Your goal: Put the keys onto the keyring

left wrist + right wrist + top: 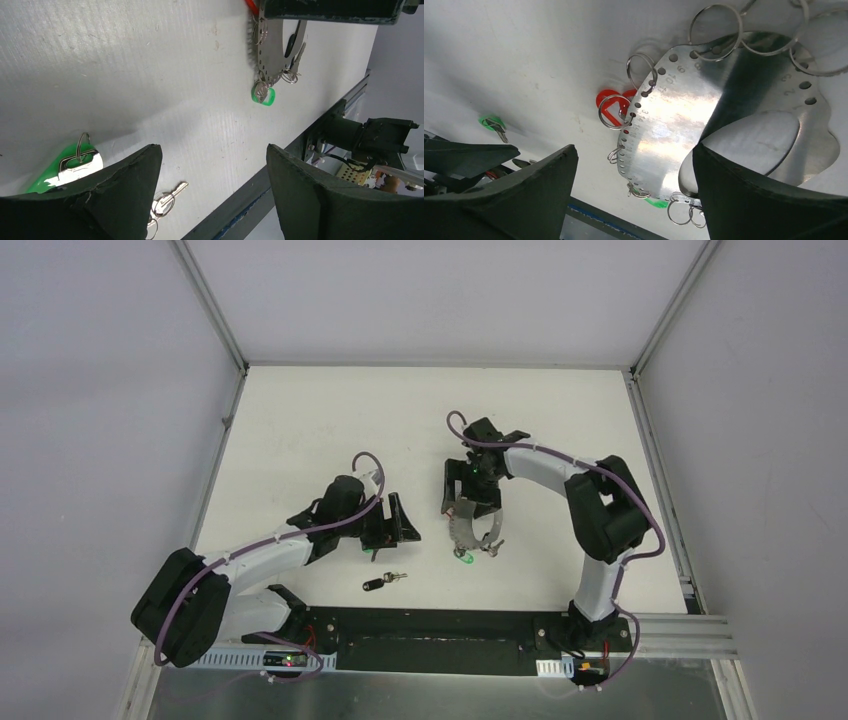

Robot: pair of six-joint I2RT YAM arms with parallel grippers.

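Note:
The keyring point(684, 115) is a flat grey metal plate with numbered holes along its rim, hung with split rings, a red cap point(613, 104) and a green cap point(656, 202). It lies on the white table under my right gripper point(634, 150), which is open, its right finger over the plate's large opening. A green-capped key point(70, 167) lies just left of my open left gripper point(214, 150). The black-capped key point(383, 582) lies nearer the front edge; in the left wrist view only its silver blade point(170, 196) shows beside the left finger. The plate's rim lies between my right gripper's fingers; nothing sits between the left gripper's fingers.
A black base rail point(440, 635) runs along the near table edge, close to the black-capped key. White walls with metal frame posts point(210, 310) enclose the table. In the top view my left gripper point(395, 525) and right gripper point(472, 508) stand about a hand apart.

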